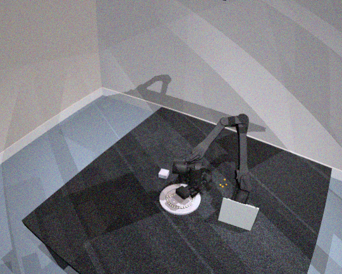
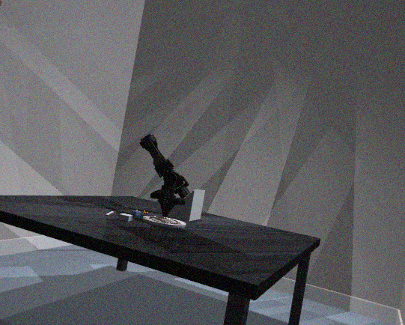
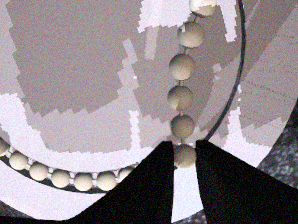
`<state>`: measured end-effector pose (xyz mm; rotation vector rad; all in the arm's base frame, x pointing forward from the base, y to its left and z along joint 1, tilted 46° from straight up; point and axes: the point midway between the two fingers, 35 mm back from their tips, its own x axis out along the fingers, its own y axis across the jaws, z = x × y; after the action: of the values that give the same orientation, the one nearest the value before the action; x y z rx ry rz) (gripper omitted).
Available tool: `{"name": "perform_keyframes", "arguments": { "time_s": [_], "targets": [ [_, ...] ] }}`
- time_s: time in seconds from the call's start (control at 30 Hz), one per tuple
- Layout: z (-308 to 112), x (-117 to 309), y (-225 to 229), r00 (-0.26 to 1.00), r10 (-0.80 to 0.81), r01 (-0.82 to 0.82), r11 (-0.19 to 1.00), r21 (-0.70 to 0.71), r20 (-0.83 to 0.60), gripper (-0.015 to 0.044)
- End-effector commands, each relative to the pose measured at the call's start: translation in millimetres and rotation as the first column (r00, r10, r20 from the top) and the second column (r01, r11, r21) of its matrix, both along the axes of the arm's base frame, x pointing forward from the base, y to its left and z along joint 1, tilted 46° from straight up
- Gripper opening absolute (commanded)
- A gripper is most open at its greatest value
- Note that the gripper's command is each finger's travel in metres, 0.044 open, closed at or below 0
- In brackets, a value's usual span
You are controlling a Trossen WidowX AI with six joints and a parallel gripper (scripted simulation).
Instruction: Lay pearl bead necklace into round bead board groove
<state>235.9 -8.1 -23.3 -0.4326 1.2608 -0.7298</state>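
The round white bead board (image 1: 179,212) (image 2: 182,225) (image 3: 270,145) lies flat on the table. The pearl bead necklace (image 1: 179,207) (image 3: 182,67) lies on it. In the wrist view a curved run of beads at the lower left follows the dark groove (image 3: 243,55), while the beads at upper centre run inside the groove's right part, off it. My gripper (image 3: 183,151) (image 2: 165,216) is shut on a bead of the necklace, low over the board near its edge. The fingers hide the beads beside it. In the top view the arm covers part of the board.
A small white block (image 1: 164,173) (image 2: 126,217) lies beside the board. A pale upright panel (image 1: 238,214) (image 2: 197,205) stands on the board's other side. Small orange dots (image 1: 222,183) (image 2: 145,212) lie near the arm. A small blue-grey item (image 2: 136,213) lies behind the white block.
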Motion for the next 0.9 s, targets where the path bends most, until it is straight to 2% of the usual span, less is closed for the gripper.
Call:
{"name": "perform_keyframes", "arguments": {
  "time_s": [0.0,0.2,0.73,0.77,0.87],
  "targets": [
    [-3.1,-1.5,-5.0,1.0,0.001,-0.001,1.0,-0.008,-0.007,0.0],
    [-4.6,-1.3,-6.7,1.0,0.001,-0.001,1.0,-0.008,-0.007,0.0],
    [0.3,-1.9,-1.4,1.0,0.001,-0.001,1.0,-0.007,-0.006,0.042],
    [-2.0,-1.2,-3.0,1.0,0.001,-0.001,1.0,-0.005,-0.007,0.044],
    [0.3,-1.7,-0.7,1.0,0.001,-0.001,1.0,-0.008,-0.007,0.044]
  ]
}}
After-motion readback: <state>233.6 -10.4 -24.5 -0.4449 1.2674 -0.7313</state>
